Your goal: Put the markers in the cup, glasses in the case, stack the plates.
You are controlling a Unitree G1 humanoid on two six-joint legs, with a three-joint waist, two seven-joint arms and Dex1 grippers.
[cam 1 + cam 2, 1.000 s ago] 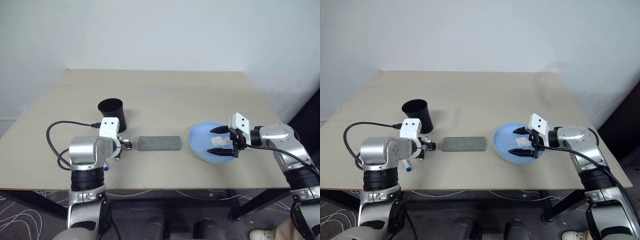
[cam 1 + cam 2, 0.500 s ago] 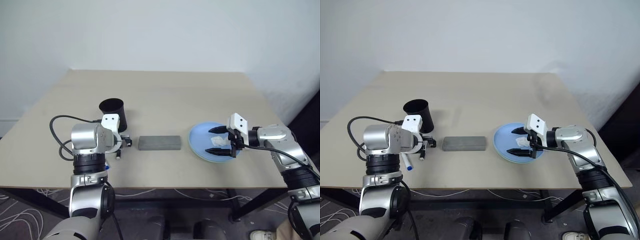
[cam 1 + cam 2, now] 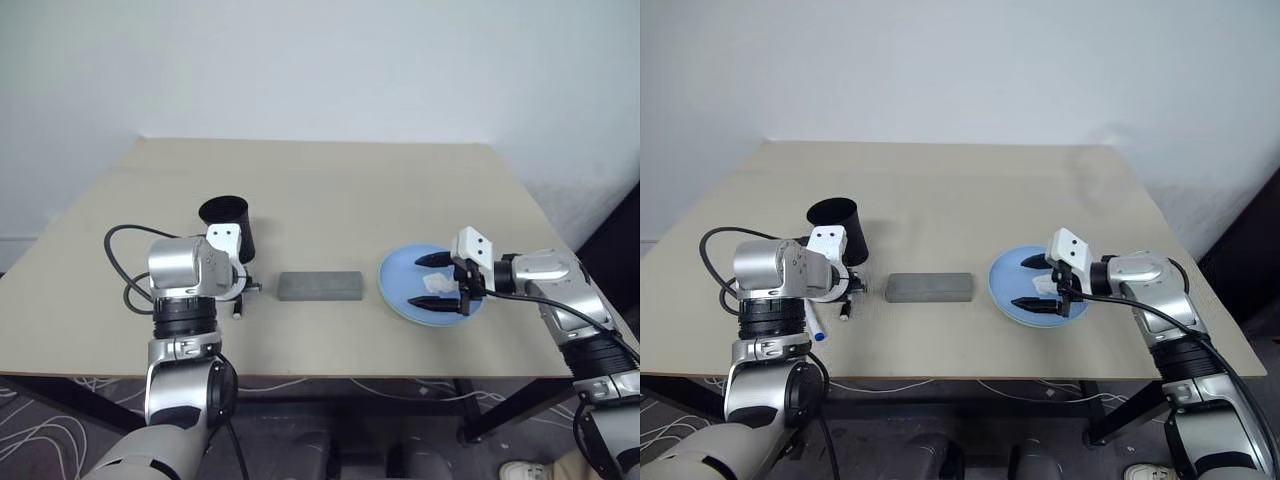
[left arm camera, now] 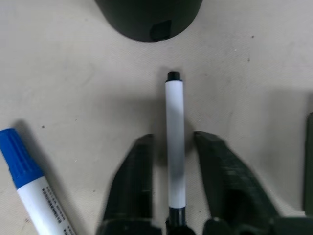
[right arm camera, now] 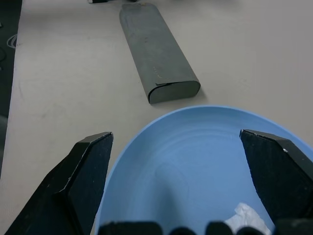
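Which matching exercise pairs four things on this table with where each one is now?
Things:
1. black-capped marker
2. blue-capped marker
3. grey case
4. white tissue

Places:
A. lying shut between cup and light blue plate
B. on the light blue plate
C. between the left tool's fingers
D. lying free beside the left tool

Pairs: 1-C, 2-D, 3-A, 4-B

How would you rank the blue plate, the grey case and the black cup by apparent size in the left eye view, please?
1. blue plate, widest.
2. grey case, a little shorter across.
3. black cup, smallest, though partly hidden behind the left arm.
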